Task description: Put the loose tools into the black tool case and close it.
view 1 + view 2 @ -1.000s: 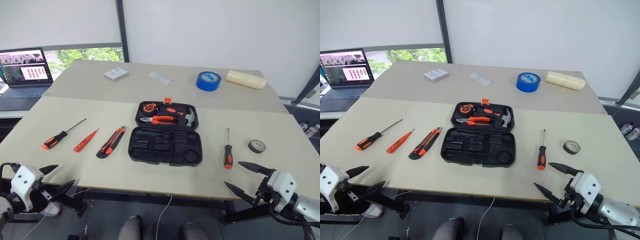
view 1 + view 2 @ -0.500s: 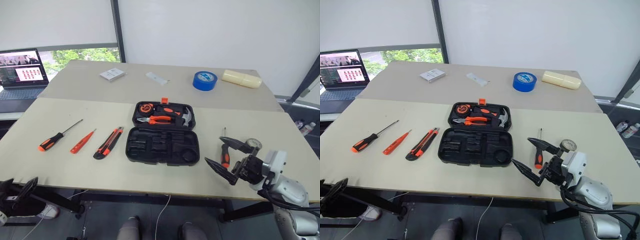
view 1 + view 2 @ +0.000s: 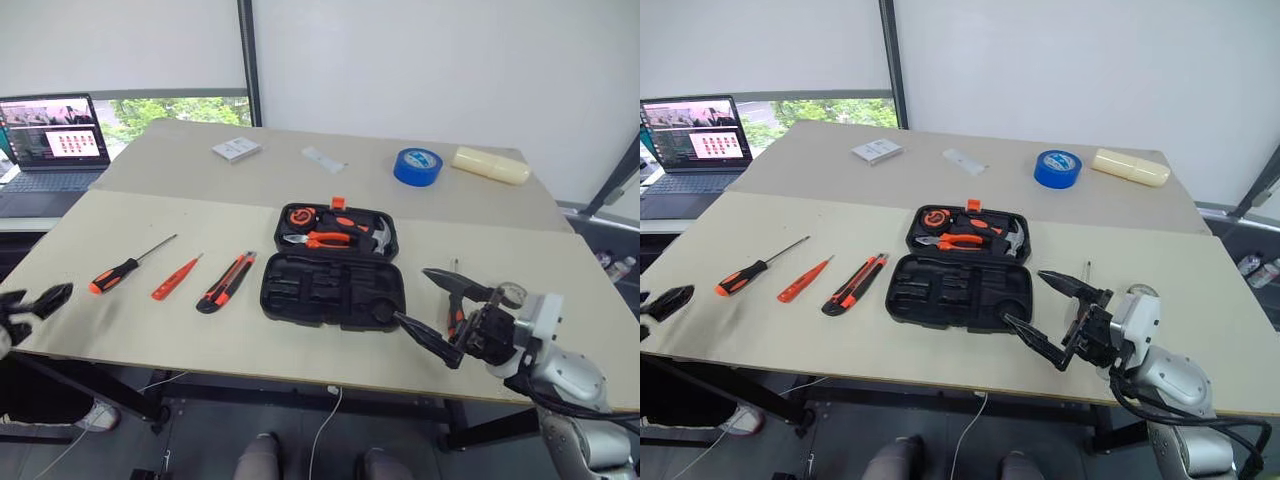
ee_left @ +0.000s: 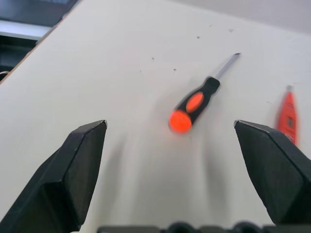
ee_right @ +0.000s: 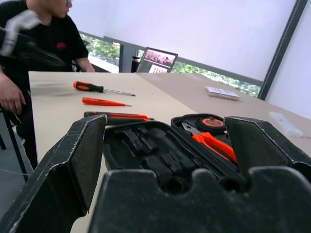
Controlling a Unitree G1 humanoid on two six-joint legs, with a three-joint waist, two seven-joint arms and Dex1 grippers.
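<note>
**Black tool case lying open at table centre**

Lying left of black tool case (image 3: 333, 270): black-and-orange screwdriver (image 3: 130, 266), tester screwdriver (image 3: 176, 278), utility knife (image 3: 226, 282). Hovering empty with fingers spread wide: right gripper (image 3: 443, 312) beside case, left gripper (image 4: 180, 174) facing screwdriver.

My grippers' fingers (image 4: 73, 179) are matte black. The tool case (image 3: 333, 278) is black with an orange latch, orange-handled pliers inside. The screwdriver (image 3: 128, 267) at the frame's left has a black-and-orange handle; the tester (image 3: 175, 279) is plain orange; the knife (image 3: 225, 283) orange and black. The tape roll (image 3: 417, 165) at upper right is blue, the block (image 3: 490, 165) cream, the table (image 3: 180, 215) pale beige.
</note>
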